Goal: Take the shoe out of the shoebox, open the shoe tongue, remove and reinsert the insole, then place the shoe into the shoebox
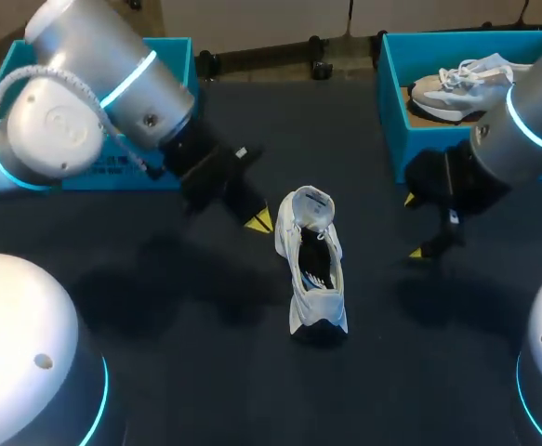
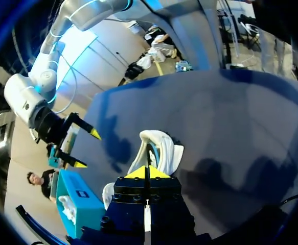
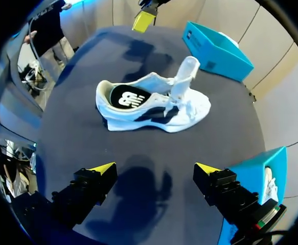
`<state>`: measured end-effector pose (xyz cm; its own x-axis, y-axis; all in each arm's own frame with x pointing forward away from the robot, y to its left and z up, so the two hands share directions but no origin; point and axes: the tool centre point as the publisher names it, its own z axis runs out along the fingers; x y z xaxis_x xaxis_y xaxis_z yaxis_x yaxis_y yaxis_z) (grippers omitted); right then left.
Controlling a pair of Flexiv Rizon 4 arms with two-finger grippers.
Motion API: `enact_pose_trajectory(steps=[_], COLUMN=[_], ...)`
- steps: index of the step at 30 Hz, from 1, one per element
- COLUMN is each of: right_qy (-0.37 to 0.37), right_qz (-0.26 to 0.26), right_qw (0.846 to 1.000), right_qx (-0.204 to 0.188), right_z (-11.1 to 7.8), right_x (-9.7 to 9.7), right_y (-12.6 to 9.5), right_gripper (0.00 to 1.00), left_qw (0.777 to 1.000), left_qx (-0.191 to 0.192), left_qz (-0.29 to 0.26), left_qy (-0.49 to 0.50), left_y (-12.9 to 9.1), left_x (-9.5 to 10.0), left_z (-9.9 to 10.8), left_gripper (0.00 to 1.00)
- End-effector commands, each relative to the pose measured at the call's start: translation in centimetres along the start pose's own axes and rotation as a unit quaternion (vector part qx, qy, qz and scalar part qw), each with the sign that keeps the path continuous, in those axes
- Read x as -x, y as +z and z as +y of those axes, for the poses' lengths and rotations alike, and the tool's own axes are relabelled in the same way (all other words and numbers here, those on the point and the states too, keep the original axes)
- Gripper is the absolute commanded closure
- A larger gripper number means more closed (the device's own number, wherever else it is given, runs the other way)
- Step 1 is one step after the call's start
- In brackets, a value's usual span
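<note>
– Starting from the head view, where is the shoe?
– On the dark table, upright on its sole, outside both boxes. It sits between the grippers. The left gripper hangs just beside it with its tips pressed together and nothing in them. The right gripper is a bit farther off, spread wide, empty.
– And the boxes?
– The left box is mostly behind the left arm. The right box holds a second shoe.
– Left wrist view?
– Its own gripper is closed tip to tip, holding nothing, with the shoe right ahead of it. Beyond, the right gripper hangs open above the table, near the right box.
– Right wrist view?
– Its gripper is wide apart above bare table. The shoe lies ahead, side-on, apart from the fingers. Its tongue stands pulled up, and the dark insole shows inside the heel. The left gripper is past the shoe, the left box farther along that side. The right box is just beside the gripper.
</note>
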<state>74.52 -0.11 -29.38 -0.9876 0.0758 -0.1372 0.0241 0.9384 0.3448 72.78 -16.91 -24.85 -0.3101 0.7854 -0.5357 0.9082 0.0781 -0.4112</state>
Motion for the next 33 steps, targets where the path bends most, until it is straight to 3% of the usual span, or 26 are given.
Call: enact_pose_trajectory(steps=[1, 13, 22, 33], right_qy=[0.008, 0.035, 0.033, 0.035], right_qz=[-0.004, -0.012, -0.005, -0.004], right_qw=[1.0, 0.999, 0.999, 0.999], right_qx=[-0.006, -0.014, -0.019, -0.019], right_z=[-0.9, -3.0, -3.6, -3.7], right_x=[-0.3, 0.9, 1.6, 1.7], right_y=[-2.7, -5.7, -6.4, -6.4], right_gripper=[0.0, 0.0, 0.0, 0.0], left_qw=[0.998, 0.984, 0.974, 0.96], left_qx=[-0.015, -0.021, -0.01, -0.007], left_qz=[0.066, 0.158, 0.206, 0.244], left_qy=[0.019, 0.073, 0.097, 0.134], left_y=[-0.9, -2.4, -3.5, -1.6], left_x=[1.4, 3.2, 4.5, 6.7], left_z=[0.8, 1.3, 1.4, 2.2], left_gripper=[1.0, 1.0, 1.0, 1.0])
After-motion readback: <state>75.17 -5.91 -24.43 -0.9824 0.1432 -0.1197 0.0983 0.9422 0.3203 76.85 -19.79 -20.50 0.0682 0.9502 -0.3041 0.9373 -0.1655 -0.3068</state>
